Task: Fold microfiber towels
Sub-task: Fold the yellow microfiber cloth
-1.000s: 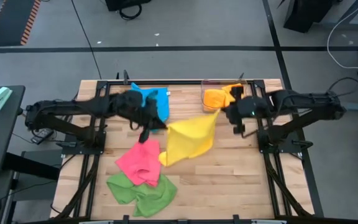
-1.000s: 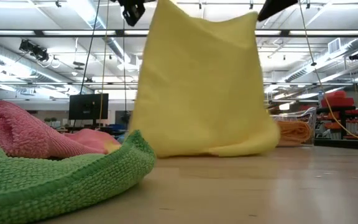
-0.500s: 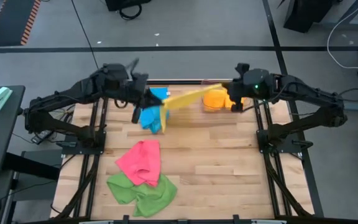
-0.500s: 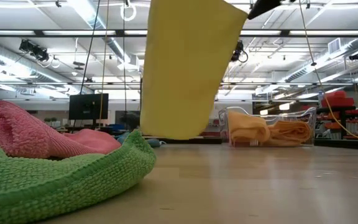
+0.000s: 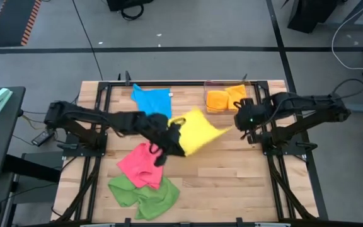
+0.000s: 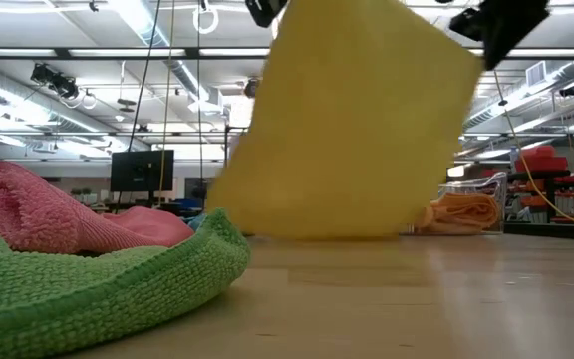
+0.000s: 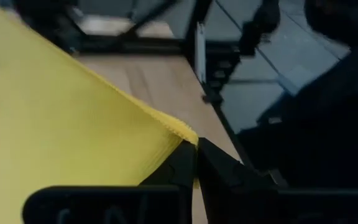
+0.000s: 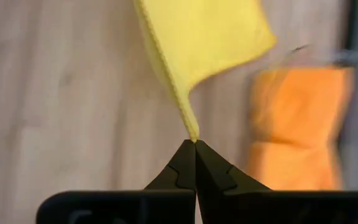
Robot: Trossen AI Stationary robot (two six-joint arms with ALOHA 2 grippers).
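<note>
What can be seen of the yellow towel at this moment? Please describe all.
The yellow towel is a plain bright square of soft, finely textured cloth with a stitched edge. It hangs in the air over the middle of the table, stretched between both arms. The left gripper pinches one corner and the right gripper pinches another. In the low view its lower edge hangs close above the wood; whether it touches cannot be told.

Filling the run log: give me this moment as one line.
step: spreading yellow towel | left gripper: shut on corner | right gripper: shut on corner | towel: held above table | pink towel, green towel: unfolded
</note>
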